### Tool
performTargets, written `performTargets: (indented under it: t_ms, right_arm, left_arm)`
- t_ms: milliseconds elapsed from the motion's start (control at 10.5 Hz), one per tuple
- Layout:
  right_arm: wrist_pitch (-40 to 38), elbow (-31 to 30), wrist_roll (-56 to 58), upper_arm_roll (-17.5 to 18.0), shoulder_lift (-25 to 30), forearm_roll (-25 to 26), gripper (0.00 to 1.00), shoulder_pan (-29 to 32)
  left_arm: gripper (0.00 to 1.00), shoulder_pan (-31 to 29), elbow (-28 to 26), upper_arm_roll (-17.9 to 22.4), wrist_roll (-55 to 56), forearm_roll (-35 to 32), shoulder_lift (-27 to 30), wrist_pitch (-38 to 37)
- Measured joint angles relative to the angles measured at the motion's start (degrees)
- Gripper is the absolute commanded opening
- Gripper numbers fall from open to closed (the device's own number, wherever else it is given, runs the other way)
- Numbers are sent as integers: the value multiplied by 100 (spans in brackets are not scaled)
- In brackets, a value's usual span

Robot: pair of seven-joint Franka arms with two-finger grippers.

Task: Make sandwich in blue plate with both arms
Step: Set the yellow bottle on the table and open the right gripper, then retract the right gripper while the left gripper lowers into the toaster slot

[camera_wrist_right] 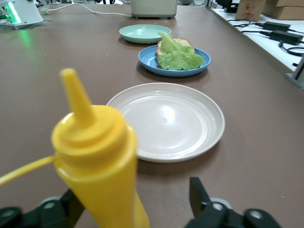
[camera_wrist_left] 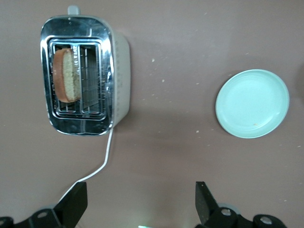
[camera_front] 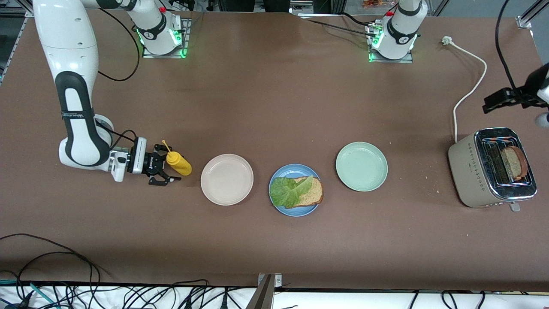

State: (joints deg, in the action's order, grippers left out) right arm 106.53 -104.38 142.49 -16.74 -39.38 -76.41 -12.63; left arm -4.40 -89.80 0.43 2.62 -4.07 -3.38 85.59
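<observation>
Crinkled lettuce (camera_front: 291,190) tops square toast (camera_front: 312,191) on round blue plate (camera_front: 281,207); both grippers' fingers spread.

Both grippers, left gripper (camera_wrist_left: 137,206) and right gripper (camera_wrist_right: 135,202), open-jawed.

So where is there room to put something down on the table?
Bare brown table runs between the arm bases and the row of plates. There is also room between the mint-green plate and the toaster. It is crowded around the yellow bottle and right end effector.
</observation>
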Motion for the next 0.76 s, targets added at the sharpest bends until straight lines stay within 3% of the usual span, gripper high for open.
performTargets:
  t_ms: [285, 760]
  right_arm:
    - [-121, 31, -337, -197, 116, 258, 100, 193]
    - [-130, 270, -3865, -402, 807, 2626, 100, 239]
  left_arm:
    - [100, -429, 1, 86, -374, -46, -309, 373]
    - [100, -1010, 216, 119, -519, -352, -1478, 1170]
